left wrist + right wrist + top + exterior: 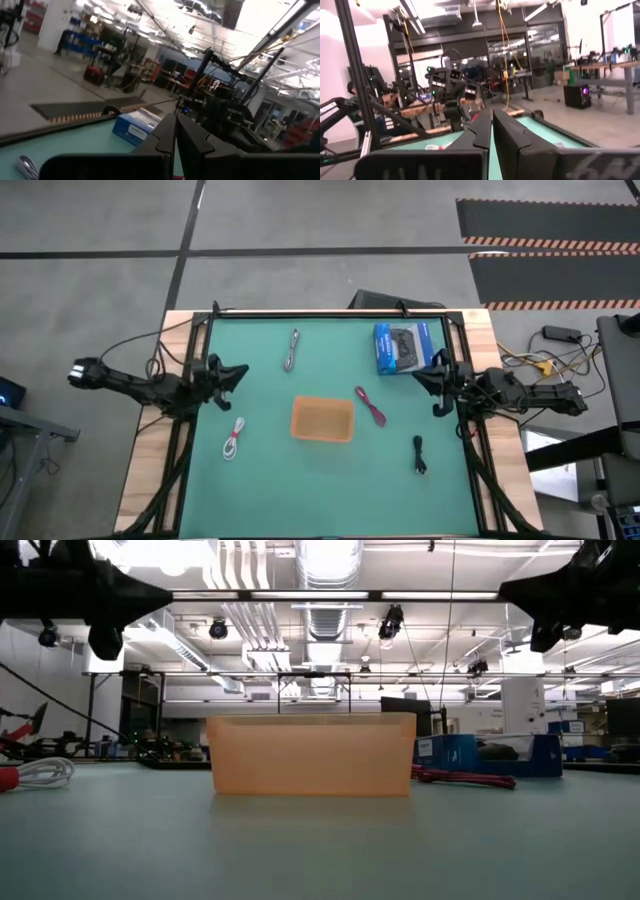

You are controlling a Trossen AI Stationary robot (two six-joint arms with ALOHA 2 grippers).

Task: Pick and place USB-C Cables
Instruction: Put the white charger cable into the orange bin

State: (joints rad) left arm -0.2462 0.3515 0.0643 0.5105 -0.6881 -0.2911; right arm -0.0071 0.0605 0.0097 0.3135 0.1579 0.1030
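An orange tray (322,419) sits mid-table, also seen in the low view (312,755). Four cable bundles lie flat on the green mat: silver-grey (292,350) beyond the tray, magenta (370,406) right of it (462,778), white (234,439) to its near left (38,774), black (420,454) to its near right. My left gripper (238,372) hovers at the table's left edge, shut, fingers together (175,131). My right gripper (424,376) hovers at the right edge, shut (491,125). Neither is near a cable.
A blue box (401,347) picturing a black controller lies at the far right of the mat (490,754). Black frame rails (330,313) border the mat. Loose wires (545,360) lie off the table's right side. Open mat lies along the near edge.
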